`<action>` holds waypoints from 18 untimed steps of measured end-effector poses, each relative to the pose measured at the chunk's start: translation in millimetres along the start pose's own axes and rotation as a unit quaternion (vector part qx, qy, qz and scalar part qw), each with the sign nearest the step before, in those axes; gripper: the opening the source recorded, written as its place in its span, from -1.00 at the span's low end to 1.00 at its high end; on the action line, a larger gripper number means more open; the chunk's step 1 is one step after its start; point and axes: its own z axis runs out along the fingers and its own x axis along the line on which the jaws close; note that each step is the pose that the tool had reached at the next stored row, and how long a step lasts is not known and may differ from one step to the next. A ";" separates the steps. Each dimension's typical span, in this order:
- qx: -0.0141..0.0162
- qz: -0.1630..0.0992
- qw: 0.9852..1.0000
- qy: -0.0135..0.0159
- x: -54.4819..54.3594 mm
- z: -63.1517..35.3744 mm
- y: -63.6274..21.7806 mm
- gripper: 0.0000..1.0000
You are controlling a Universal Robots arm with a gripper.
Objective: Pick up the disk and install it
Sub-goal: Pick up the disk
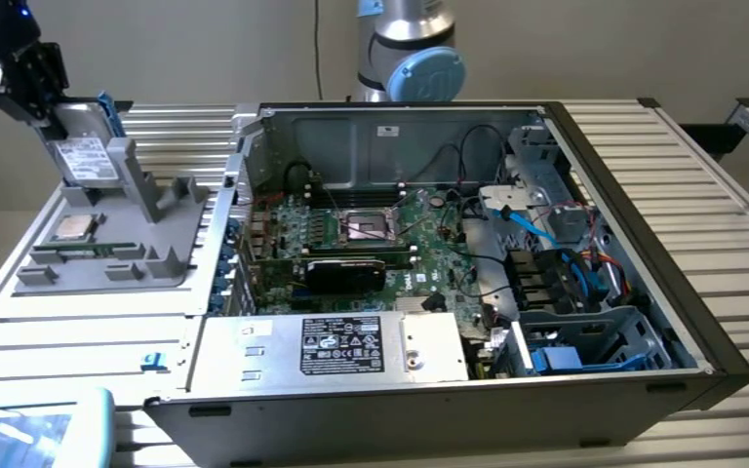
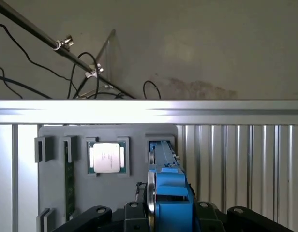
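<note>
The disk (image 1: 85, 154), silver-grey with a white label and a blue carrier frame, stands on edge at the far end of the grey holder (image 1: 114, 255) on the exterior view's left. My gripper (image 1: 52, 119) comes down on it from above and is shut on its upper part. In the wrist view the disk (image 2: 167, 186) shows edge-on as a blue frame with a metal rim, clamped between my gripper's (image 2: 166, 215) black fingers. Whether its lower edge still sits in the holder's slot I cannot tell.
A small square silver chip (image 1: 73, 227) lies in the holder, also the chip (image 2: 108, 157) in the wrist view. The open computer case (image 1: 635, 156) fills the middle and right, with a motherboard (image 1: 362, 234), a labelled silver box (image 1: 342, 346) and a blue-trimmed drive cage (image 1: 583, 341).
</note>
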 end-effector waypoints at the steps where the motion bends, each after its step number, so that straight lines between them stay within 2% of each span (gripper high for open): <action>1: 0.000 0.000 1.000 0.000 0.1 -3.4 0.0 -0.25; 12: 0.000 0.000 1.000 0.000 0.8 -34.5 -0.7 -0.25; 18: -0.001 0.000 1.000 0.000 2.7 -60.7 -6.2 -0.25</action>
